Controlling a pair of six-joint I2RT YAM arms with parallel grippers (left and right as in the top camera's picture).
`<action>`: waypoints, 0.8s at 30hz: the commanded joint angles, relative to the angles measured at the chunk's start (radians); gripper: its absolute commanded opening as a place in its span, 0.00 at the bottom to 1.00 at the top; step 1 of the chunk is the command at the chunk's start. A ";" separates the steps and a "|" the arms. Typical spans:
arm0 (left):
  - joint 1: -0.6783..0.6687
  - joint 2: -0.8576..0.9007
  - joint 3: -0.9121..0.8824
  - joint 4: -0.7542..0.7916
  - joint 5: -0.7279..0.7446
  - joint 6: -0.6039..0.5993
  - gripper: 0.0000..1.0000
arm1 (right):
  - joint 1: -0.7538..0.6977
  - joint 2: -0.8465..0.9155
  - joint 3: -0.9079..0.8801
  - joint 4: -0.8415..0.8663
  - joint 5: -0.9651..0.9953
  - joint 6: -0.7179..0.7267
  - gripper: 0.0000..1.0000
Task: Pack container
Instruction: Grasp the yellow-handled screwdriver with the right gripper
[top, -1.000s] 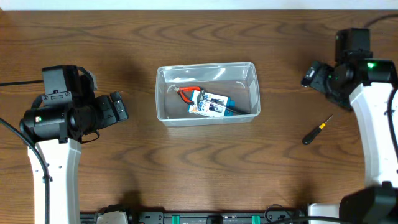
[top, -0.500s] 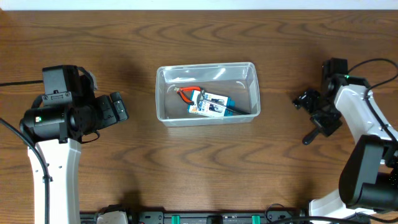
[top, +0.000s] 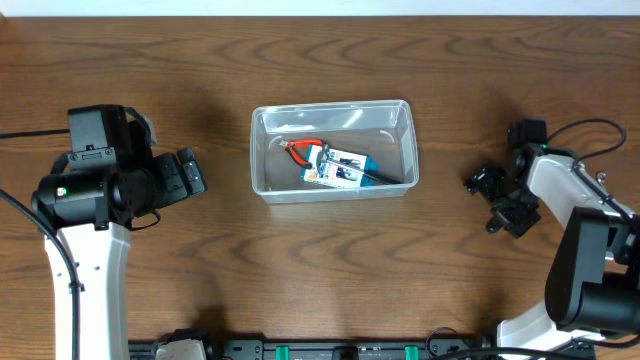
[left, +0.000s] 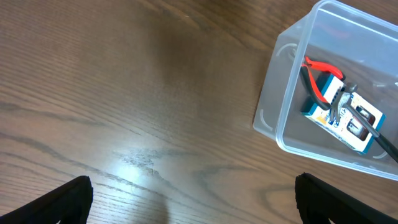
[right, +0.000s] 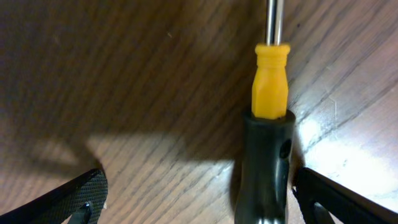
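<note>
The right end effector (right: 200, 198), wide open, straddles the screwdriver (right: 270, 99) on the desk (right: 124, 62), seemingly without gripping it; the left end effector (left: 193, 198) gapes empty near the container (left: 273, 106).

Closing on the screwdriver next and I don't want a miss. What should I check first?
1. Right claw open: ok.
2. Screwdriver between its fingers: ok, but off centre.
3. Claw low enough to grip the handle: ok.
4. Container has room: ok; pliers and box leave bare floor.
5. Left claw clear of the container: ok.
</note>
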 joint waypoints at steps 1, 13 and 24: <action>0.002 0.005 0.018 -0.016 -0.012 0.018 0.96 | -0.024 0.008 -0.047 0.041 0.024 0.019 0.97; 0.002 0.005 0.018 -0.027 -0.012 0.018 0.96 | -0.095 0.008 -0.092 0.108 0.023 0.018 0.82; 0.002 0.005 0.018 -0.034 -0.012 0.018 0.96 | -0.096 0.008 -0.092 0.089 0.023 0.018 0.41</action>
